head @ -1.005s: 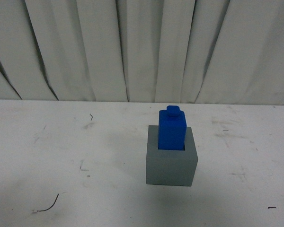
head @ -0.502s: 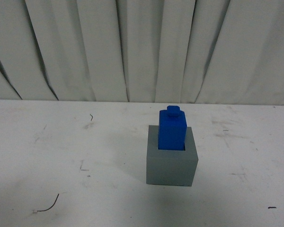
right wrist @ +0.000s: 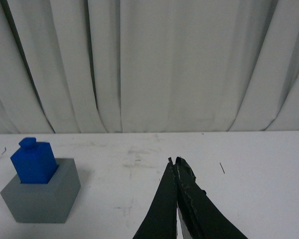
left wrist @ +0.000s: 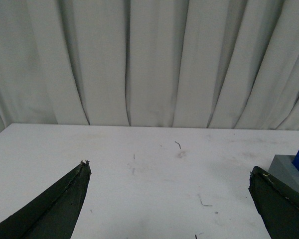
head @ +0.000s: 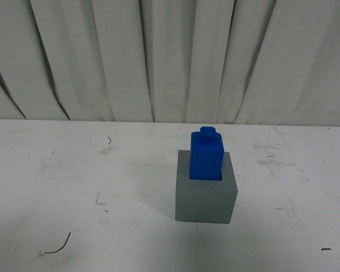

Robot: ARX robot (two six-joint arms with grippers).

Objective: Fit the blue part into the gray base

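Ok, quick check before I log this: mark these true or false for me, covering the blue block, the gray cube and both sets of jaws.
1. The bright blue rectangular block stands upright in the matte gray cube. True.
2. The left gripper has its jaws shut. False: they are spread wide apart.
3. The right gripper has its jaws shut. True.
4. The right gripper holds the blue block. False: it holds nothing and is apart from the block.
5. The white table carries dark scuff marks. True.

Left gripper (left wrist: 167, 172) agape (right gripper (right wrist: 175, 163) closed).
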